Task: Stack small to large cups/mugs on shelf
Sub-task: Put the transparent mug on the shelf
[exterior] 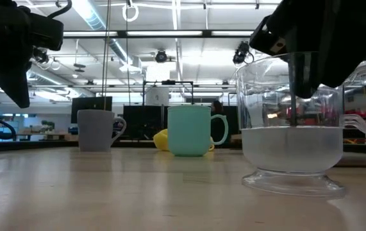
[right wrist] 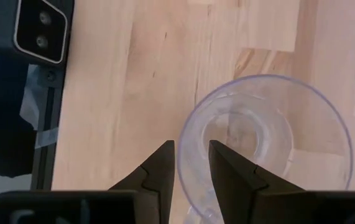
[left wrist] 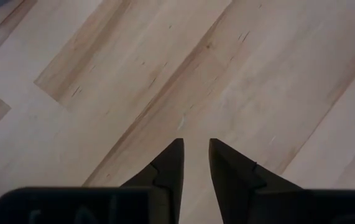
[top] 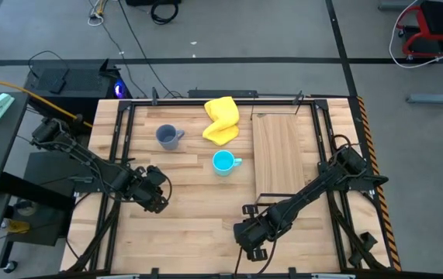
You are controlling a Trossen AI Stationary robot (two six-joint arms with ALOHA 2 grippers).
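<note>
The small clear glass cup [exterior: 291, 135] stands on its foot on the tabletop near the front edge; it also shows in the right wrist view [right wrist: 267, 140]. My right gripper [top: 248, 232] is closing on its rim. The cyan mug [top: 223, 162] and the grey-blue mug [top: 168, 136] stand upright farther back, mid-table. The light-wood shelf [top: 278, 155] lies flat at the right, bare. My left gripper [top: 153, 198] hovers over bare planks at the left, partly open and empty [left wrist: 196, 149]. My right gripper straddles the glass cup's rim wall [right wrist: 186, 155], one finger inside the bowl [exterior: 298, 77] and one outside. The fingers come from above, pointing down. The cup stays upright with its foot [exterior: 295, 183] on the table.
A crumpled yellow cloth [top: 221, 120] lies at the far side between the mugs and the shelf. A black metal frame [top: 120, 139] runs along the table's sides. Bare planks lie between the two grippers.
</note>
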